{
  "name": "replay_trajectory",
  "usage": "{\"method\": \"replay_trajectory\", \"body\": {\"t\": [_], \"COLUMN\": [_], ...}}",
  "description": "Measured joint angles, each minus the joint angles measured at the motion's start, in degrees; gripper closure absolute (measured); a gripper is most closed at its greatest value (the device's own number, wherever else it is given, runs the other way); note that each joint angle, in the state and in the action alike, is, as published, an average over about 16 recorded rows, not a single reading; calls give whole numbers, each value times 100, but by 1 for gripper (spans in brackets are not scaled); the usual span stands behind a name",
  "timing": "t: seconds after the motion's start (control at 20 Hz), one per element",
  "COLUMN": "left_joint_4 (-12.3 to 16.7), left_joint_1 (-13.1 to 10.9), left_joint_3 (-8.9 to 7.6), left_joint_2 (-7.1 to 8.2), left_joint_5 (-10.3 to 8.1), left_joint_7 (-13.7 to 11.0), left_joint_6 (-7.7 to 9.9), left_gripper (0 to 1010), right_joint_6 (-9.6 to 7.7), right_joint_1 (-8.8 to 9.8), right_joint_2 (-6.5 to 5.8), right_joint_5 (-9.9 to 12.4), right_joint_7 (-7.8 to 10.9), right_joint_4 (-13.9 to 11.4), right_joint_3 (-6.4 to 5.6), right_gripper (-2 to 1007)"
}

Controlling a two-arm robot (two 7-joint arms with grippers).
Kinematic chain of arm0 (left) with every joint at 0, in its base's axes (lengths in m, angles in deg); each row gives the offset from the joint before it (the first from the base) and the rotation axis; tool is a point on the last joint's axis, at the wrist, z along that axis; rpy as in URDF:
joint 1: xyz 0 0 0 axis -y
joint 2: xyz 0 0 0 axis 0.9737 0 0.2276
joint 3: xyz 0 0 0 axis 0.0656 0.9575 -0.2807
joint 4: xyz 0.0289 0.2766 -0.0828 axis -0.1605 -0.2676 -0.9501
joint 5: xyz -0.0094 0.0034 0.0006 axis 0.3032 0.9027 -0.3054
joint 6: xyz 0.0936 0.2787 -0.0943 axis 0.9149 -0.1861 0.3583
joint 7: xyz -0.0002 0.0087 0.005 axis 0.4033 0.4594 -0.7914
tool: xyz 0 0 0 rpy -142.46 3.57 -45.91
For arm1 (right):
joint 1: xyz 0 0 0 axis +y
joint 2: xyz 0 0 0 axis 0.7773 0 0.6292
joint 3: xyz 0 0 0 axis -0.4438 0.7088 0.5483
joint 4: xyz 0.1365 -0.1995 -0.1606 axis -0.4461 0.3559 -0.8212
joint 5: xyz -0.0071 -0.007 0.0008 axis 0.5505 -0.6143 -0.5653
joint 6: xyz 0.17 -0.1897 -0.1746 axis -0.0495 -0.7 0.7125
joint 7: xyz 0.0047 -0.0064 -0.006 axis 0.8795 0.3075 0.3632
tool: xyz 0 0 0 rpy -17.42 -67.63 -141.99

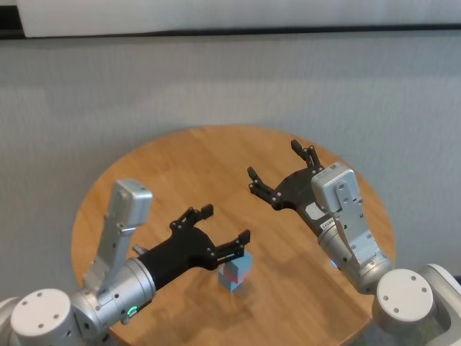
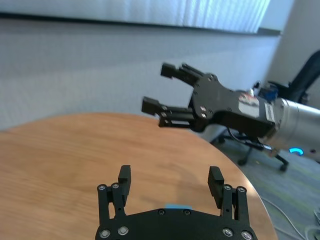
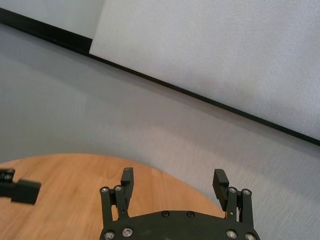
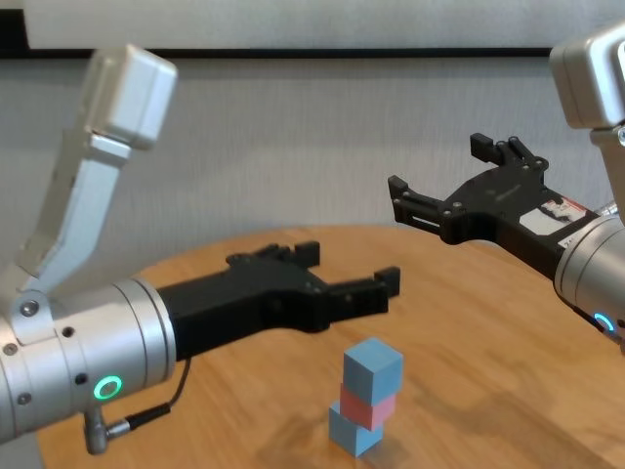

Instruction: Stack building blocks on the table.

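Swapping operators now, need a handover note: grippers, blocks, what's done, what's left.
Left gripper: open, empty, hovering just above and behind the stack.
Right gripper: open, empty, held high over the table's right side, away from the blocks.
Blocks: all three stand in one column near the front of the table: light blue bottom block, pink block in the middle, light blue top block. The layers are slightly twisted against each other, but the column stands upright.
Done: the stack appears complete.
Left: probably only to pull the left arm clear without bumping the column.
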Motion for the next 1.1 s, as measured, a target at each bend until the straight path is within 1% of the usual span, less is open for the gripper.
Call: {"method": "replay_trajectory", "body": {"t": [0.1, 0.25, 0.4, 0.55, 0.7, 0.8, 1.0, 1.1], "left_joint_4": [14, 21, 8, -19, -61, -100, -179, -211], "left_joint_1": [-63, -159, -236, -288, -310, -308, -266, -235], "left_joint_3": [-101, -269, -415, -534, -614, -647, -653, -637], "left_joint_2": [-47, -147, -258, -380, -508, -591, -712, -759], "left_joint_5": [-37, -34, 75, 250, 459, 608, 956, 1143], "left_joint_7": [126, 372, 668, 964, 1227, 1381, 1648, 1767], "left_joint_6": [-205, -538, -811, -1016, -1157, -1218, -1248, -1238], "left_gripper": [9, 9, 9, 9, 9, 9, 9, 9], "right_joint_6": [0, 0, 5, 13, 33, 67, 127, 112], "right_joint_1": [0, 0, 1, 11, 39, 74, 181, 254], "right_joint_2": [0, 0, 1, 7, 30, 69, 178, 240], "right_joint_5": [0, 0, 6, 40, 106, 177, 330, 389], "right_joint_7": [0, 1, 20, 67, 115, 140, 161, 148], "right_joint_4": [0, 0, -2, -19, -55, -91, -199, -283], "right_joint_3": [0, 0, -5, -23, -61, -102, -207, -266], "right_gripper": [4, 4, 4, 5, 4, 4, 4, 4]}}
